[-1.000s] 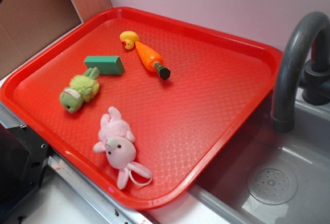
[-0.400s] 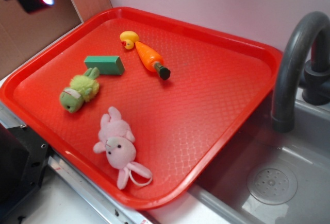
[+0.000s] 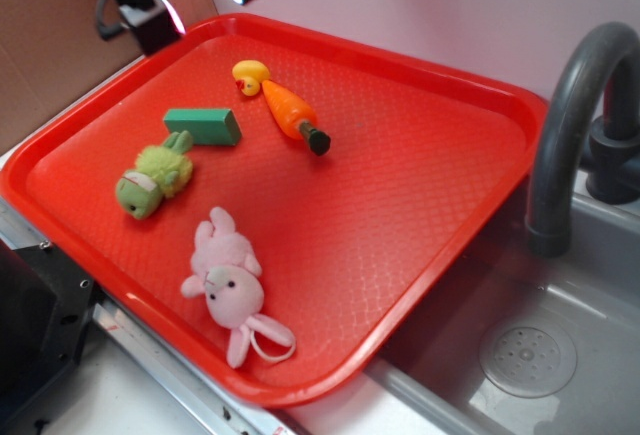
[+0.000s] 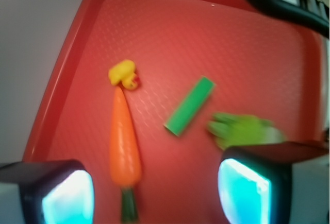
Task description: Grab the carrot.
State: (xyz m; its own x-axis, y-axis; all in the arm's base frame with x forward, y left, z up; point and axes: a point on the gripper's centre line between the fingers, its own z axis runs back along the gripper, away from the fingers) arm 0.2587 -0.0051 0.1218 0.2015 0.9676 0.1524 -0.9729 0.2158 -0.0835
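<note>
Gripper (image 3: 190, 0) fingers spread, empty, above tray (image 3: 420, 85) at 11 o'clock, carrot (image 4: 125, 141) tip touching duck (image 4: 124, 73), block (image 4: 190, 105) at its 9 o'clock.

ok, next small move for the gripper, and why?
Probably shift toward the small orange plastic toy carrot and descend: the open gripper hangs above the red tray, its gap offset toward the green rectangular block, nothing held yet.

red tray (image 3: 440, 105) | carrot (image 3: 291, 115) (touching duck (image 3: 250, 77)), green block (image 3: 203, 125), two plush toys (image 3: 152, 179)
</note>
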